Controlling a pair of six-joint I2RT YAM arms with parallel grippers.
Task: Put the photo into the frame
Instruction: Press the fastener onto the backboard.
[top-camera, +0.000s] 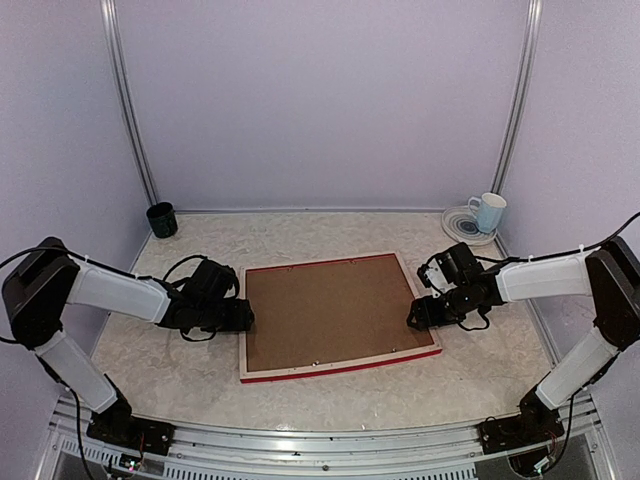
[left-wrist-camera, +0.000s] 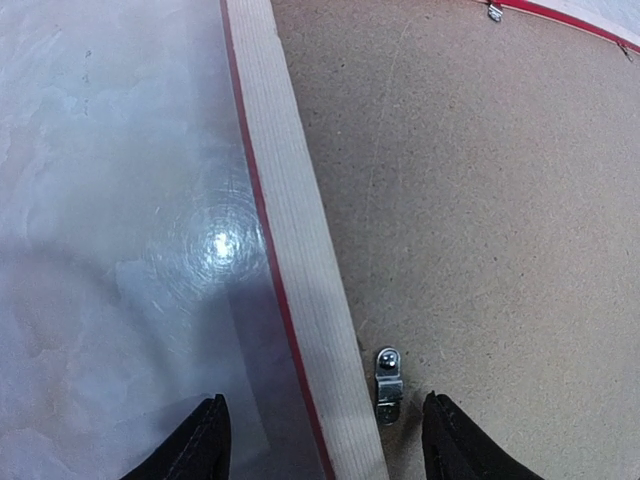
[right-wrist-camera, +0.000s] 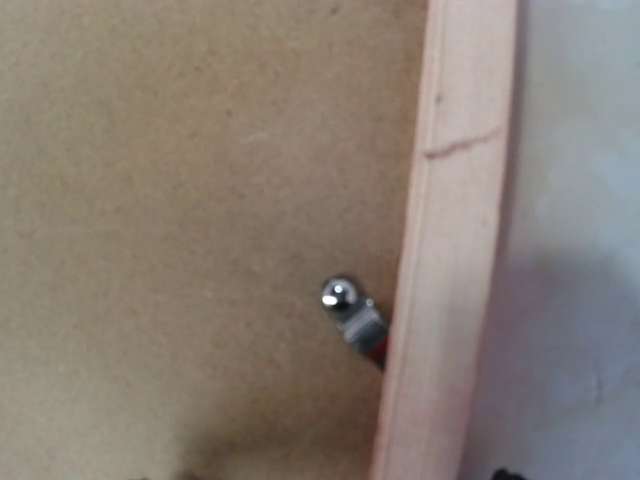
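The frame (top-camera: 330, 366) is lying face down, centre of the worktop (top-camera: 180, 375).
Left pincer (top-camera: 243, 317) and right pincer (top-camera: 416, 315) are hovering released at its left and right edges.

frame (top-camera: 340, 367) flat on table (top-camera: 330, 402), between left gripper (top-camera: 248, 318) and right gripper (top-camera: 413, 318)

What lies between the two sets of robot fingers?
The frame, back up with its brown board showing, fills the stretch between left fingers and right fingers, seen in the top view.
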